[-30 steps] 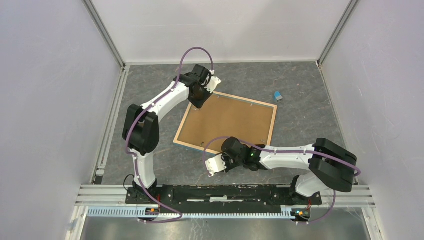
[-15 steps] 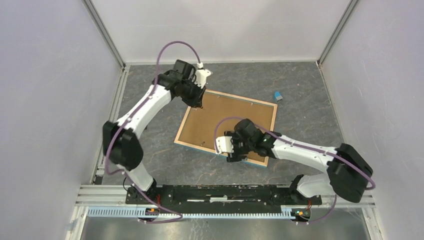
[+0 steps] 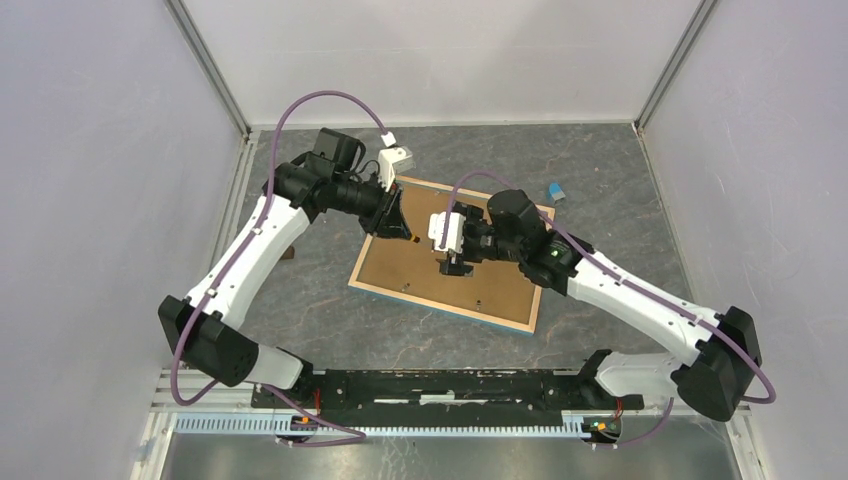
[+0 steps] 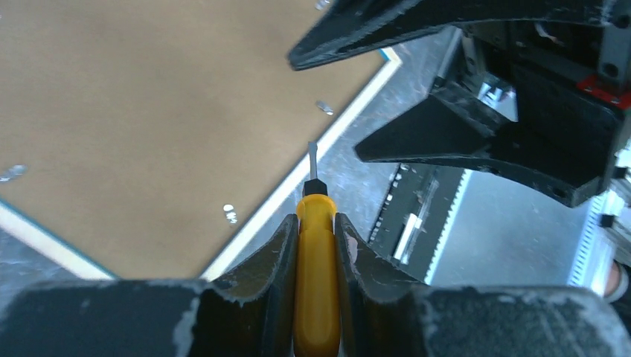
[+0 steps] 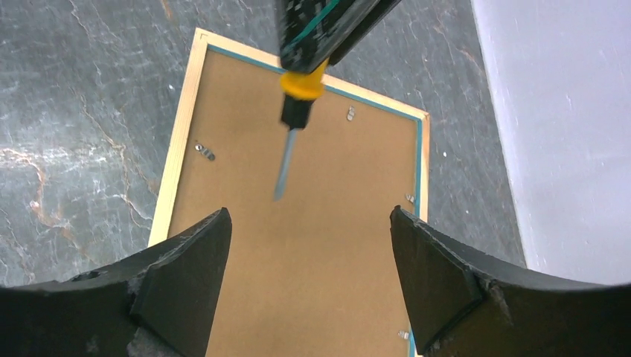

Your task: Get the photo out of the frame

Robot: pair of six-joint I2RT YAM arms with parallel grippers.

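Over the face-down frame [image 3: 420, 275], the left hand [image 4: 316, 220] at ten o'clock grips a yellow-handled screwdriver [image 4: 316, 297] while the right hand [image 5: 309, 223] hovers empty, wide open.

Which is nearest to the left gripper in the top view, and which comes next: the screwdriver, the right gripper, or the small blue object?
1. screwdriver: clamped in the jaws of the left gripper.
2. right gripper: just to the right, over the frame.
3. small blue object: lying beyond the frame's far right corner.
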